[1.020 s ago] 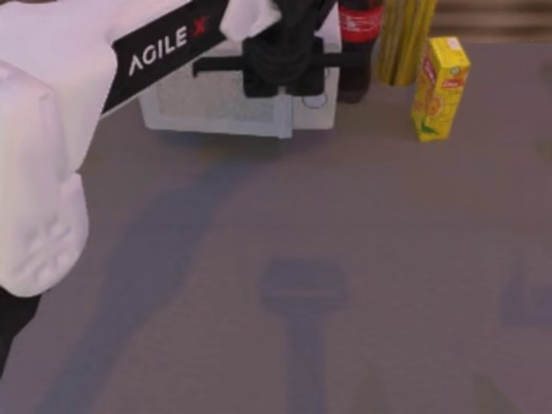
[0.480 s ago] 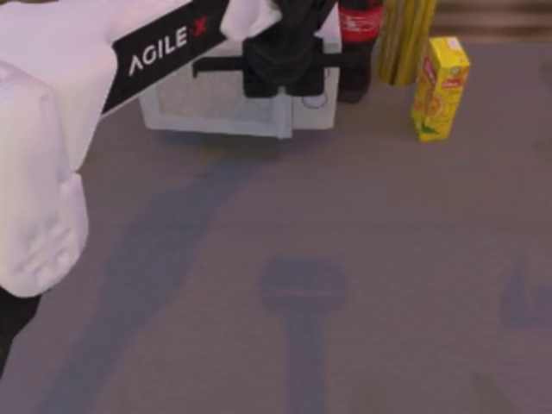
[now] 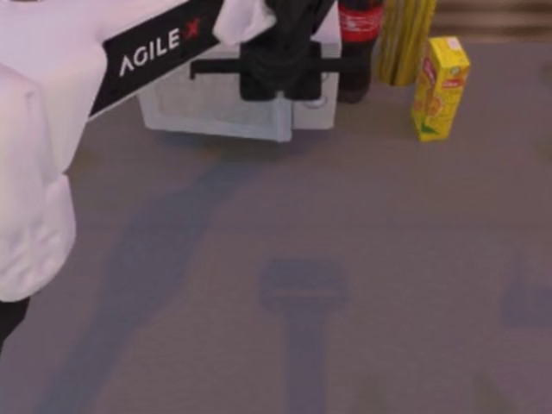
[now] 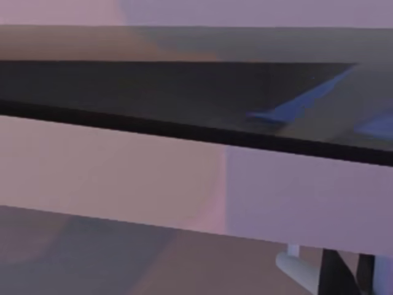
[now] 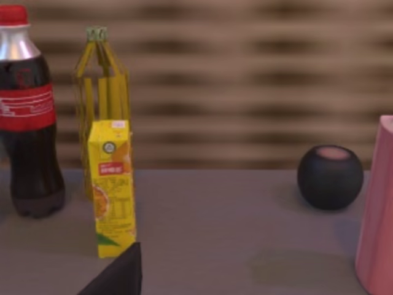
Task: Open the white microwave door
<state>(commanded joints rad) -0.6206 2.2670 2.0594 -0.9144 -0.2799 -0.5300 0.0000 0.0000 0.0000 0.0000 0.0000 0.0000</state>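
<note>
The microwave [image 3: 233,108] sits at the upper middle of the top view, its door [image 3: 216,110] facing the camera with the right edge swung slightly out. The left gripper [image 3: 280,78] hangs over that edge; whether its fingers are apart or together cannot be told. A cola bottle [image 3: 358,43] and juice carton [image 3: 438,86] stand to the right. The right arm is out of the top view.
</note>
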